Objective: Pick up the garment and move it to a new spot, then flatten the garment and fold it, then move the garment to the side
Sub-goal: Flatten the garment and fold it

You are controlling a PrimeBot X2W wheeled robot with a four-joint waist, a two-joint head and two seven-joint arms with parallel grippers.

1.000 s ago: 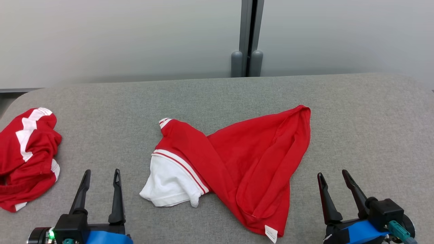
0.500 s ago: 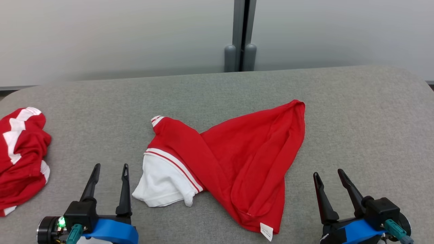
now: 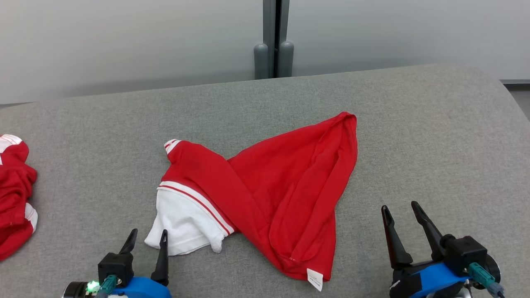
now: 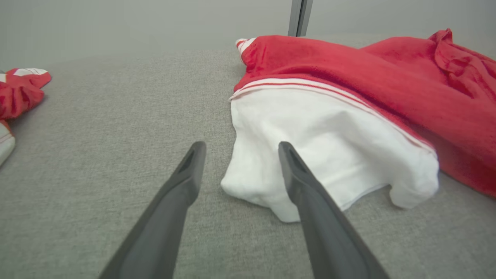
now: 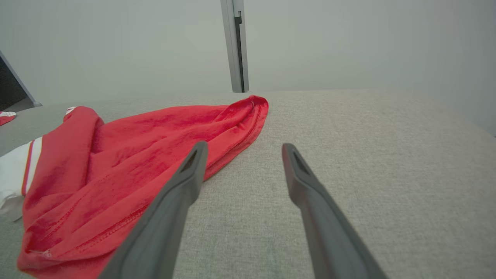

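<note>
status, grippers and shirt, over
Left gripper open, near the garment, white end. Right gripper open, off its right side. Crumpled, not yet flattened, on table. Nothing blocking; second garment far left.

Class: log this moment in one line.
garment: crumpled, unheld | left gripper: jaws open near white part | right gripper: jaws open, off cloth
</note>
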